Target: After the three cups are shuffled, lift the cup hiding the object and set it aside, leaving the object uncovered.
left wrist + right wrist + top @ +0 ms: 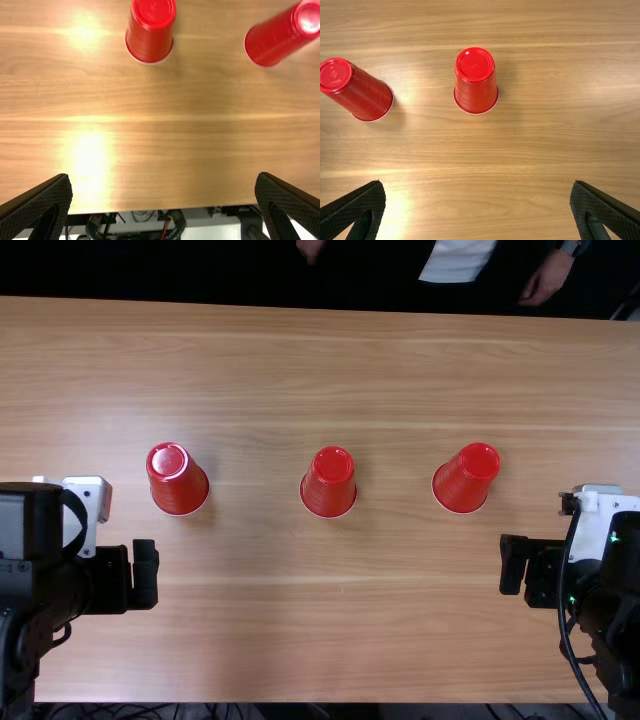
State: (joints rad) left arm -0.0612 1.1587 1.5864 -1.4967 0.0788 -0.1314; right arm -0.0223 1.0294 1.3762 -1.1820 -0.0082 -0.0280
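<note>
Three red cups stand upside down in a row across the middle of the table: the left cup (177, 480) (150, 31), the middle cup (329, 483) (281, 35) (355, 90) and the right cup (466, 478) (475, 81). No ball or other object shows; what is under the cups is hidden. My left gripper (146, 575) (161, 176) is high over the table near the front left, short of the left cup, open and holding nothing. Near the front right, short of the right cup, my right gripper (514, 565) (476, 183) is also open and holds nothing.
Bare wooden table (320, 370) stretches behind the cups to its far edge. The strip between the cups and the near edge (165, 209) is bare wood too, with cables hanging below that edge.
</note>
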